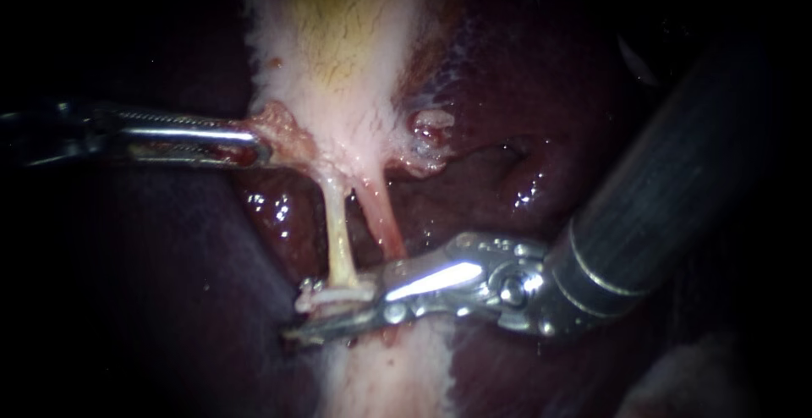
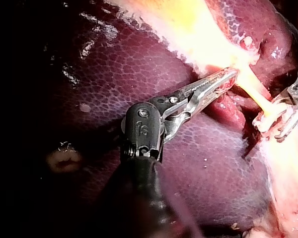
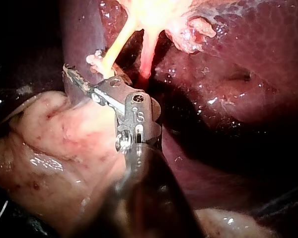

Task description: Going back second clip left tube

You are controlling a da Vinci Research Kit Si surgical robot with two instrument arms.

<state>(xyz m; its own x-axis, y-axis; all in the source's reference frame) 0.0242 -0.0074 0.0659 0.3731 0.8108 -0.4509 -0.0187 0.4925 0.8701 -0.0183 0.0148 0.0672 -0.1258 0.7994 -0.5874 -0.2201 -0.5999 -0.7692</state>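
Note:
The pale gallbladder (image 1: 338, 37) narrows downward into two tubes. The left tube (image 1: 338, 236) is yellowish and thin; the right tube (image 1: 386, 223) is reddish. A whitish clip (image 1: 326, 298) sits across the low end of the left tube. My right instrument (image 1: 298, 312) reaches in from the right, its jaws open, with the clip and tube end between them. My left instrument (image 1: 258, 143) is shut on pink tissue at the gallbladder's neck and holds it to the left. In the left wrist view my left instrument (image 2: 228, 77) grips beside the left tube (image 2: 256, 89).
Dark red liver (image 1: 550, 130) surrounds the tubes, wet and glistening. A raw pale patch (image 1: 427, 126) lies right of the neck. Pale fatty tissue (image 3: 54, 134) lies beside my right instrument's wrist (image 3: 136, 124) in the right wrist view.

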